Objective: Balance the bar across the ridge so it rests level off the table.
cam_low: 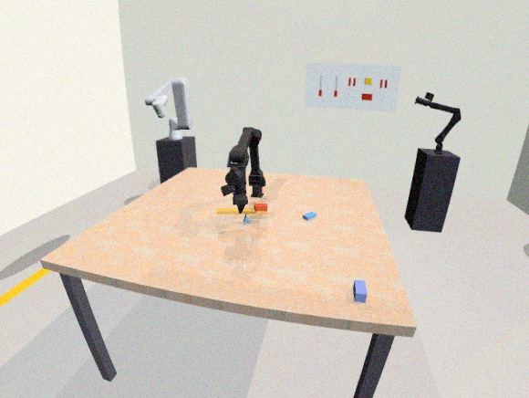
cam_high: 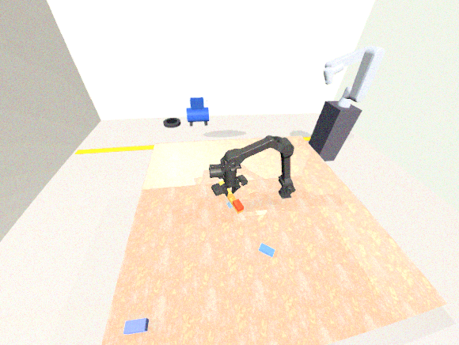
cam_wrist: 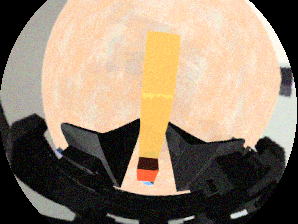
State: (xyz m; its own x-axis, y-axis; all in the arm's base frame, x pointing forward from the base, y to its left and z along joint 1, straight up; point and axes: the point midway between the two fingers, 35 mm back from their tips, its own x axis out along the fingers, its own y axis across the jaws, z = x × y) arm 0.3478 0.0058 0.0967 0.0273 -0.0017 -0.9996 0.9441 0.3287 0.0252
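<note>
The yellow bar has a red block on one end. My gripper is shut on the bar, between its middle and the red block. In the exterior view the bar looks about level, above the table. The small blue ridge stands on the table, just below the bar in that view. Whether bar and ridge touch, I cannot tell. The ridge is not clearly seen in the wrist view.
A light blue block lies on the table on the red block's side of the ridge. A darker blue block lies near a table corner, far from my gripper.
</note>
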